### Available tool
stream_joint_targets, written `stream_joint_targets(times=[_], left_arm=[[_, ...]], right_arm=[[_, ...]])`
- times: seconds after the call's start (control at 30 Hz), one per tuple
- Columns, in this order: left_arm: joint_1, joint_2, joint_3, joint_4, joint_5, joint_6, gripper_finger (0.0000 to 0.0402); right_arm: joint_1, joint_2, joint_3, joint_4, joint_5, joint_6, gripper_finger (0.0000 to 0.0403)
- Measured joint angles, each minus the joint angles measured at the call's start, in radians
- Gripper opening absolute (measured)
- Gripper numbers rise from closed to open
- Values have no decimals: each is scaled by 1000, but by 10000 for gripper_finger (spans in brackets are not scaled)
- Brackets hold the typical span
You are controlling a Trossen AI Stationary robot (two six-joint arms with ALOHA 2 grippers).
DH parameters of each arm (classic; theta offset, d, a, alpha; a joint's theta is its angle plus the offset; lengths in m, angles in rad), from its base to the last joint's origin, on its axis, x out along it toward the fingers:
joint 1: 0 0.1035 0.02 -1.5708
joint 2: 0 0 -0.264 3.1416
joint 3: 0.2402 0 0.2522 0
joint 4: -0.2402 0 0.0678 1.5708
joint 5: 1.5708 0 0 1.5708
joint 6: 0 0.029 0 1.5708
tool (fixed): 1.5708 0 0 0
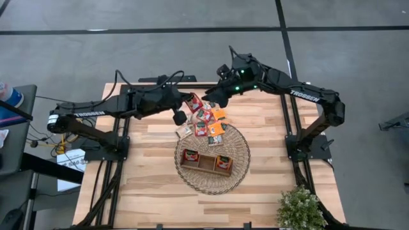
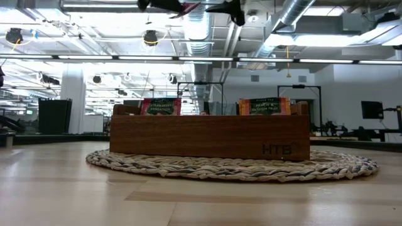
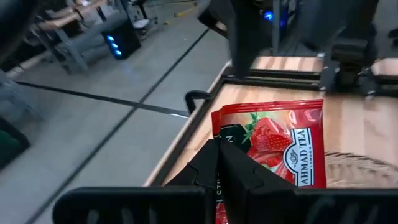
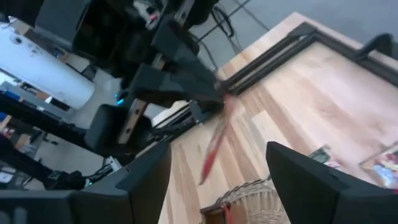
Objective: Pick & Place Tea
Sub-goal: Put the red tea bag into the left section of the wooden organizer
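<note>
My left gripper (image 1: pixel 186 103) hangs above the table's far middle, shut on a red strawberry tea sachet (image 3: pixel 273 140). My right gripper (image 4: pixel 217 155) faces it from the right with its fingers partly open and nothing between them; it is just beside the sachet (image 1: pixel 194 102). More tea sachets (image 1: pixel 206 122), red, orange and pale, lie flat in a loose pile on the wood and on the mat's far rim. A wooden tray (image 1: pixel 206 162) sits on the round wicker mat (image 1: pixel 238 153). A red sachet (image 2: pixel 160 106) stands in the tray's left compartment and an orange one (image 2: pixel 264 106) in its right. My left gripper pinches the red sachet between its two shut fingers (image 3: pixel 224 165) at one edge, near a corner (image 3: pixel 219 134). Most of the sachet reaches out past the fingertips. It is lifted clear of the table and seen edge-on it slants down below the fingers (image 4: pixel 214 146).
A small potted plant (image 1: pixel 299 208) stands at the table's near right corner. Black frame rails (image 1: pixel 289 128) run along the left, right and far edges. Bare wood lies on the near half, on both sides of the mat.
</note>
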Motion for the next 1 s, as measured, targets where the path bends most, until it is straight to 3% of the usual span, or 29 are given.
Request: stream_joint_targets(times=[0.53, 0.67, 0.83, 1.0], left_arm=[[-69, 1, 0, -43, -109, 229, 0], [-102, 2, 0, -55, -158, 256, 0], [-154, 2, 0, -54, -291, 377, 0], [-206, 2, 0, -58, -324, 412, 0]], right_arm=[[45, 68, 0, 44, -14, 7, 255], [32, 40, 0, 31, -15, 7, 255], [32, 7, 0, -31, -13, -1, 255], [54, -44, 0, -83, 1, -2, 255]])
